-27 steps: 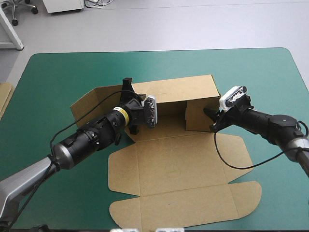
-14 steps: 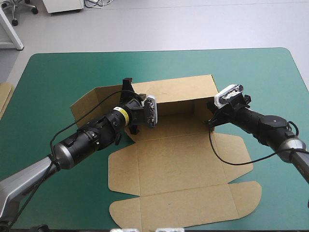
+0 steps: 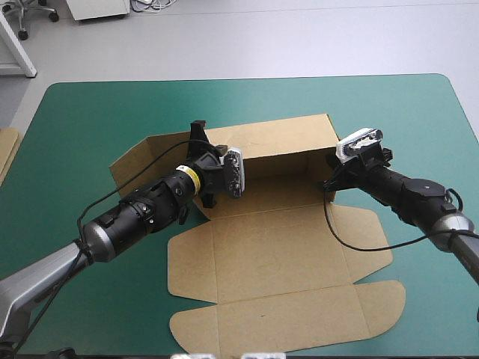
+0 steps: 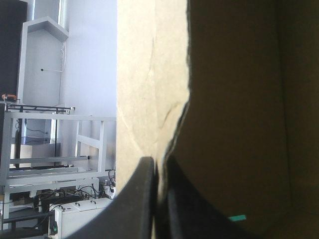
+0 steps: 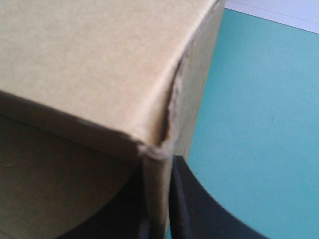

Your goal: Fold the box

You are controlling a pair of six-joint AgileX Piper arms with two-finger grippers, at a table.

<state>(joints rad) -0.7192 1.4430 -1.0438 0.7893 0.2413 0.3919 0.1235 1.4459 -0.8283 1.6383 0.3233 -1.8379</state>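
Teal-green cover [image 3: 90, 120] shows open on every side of your brown box [image 3: 277, 254], which sits mid-table with its rear wall raised and its lid flat toward the near edge. The high and wrist views show you the left gripper [image 4: 158, 167] clamped on that wall's top edge and the right gripper [image 5: 158, 172] pinching its right corner.

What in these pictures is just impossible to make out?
High view: the left flap of the brown cardboard box, partly under the left arm.
Left wrist view: the teal-green table cover, a sliver behind board.
Right wrist view: the box's other flaps, cut off by the edges.
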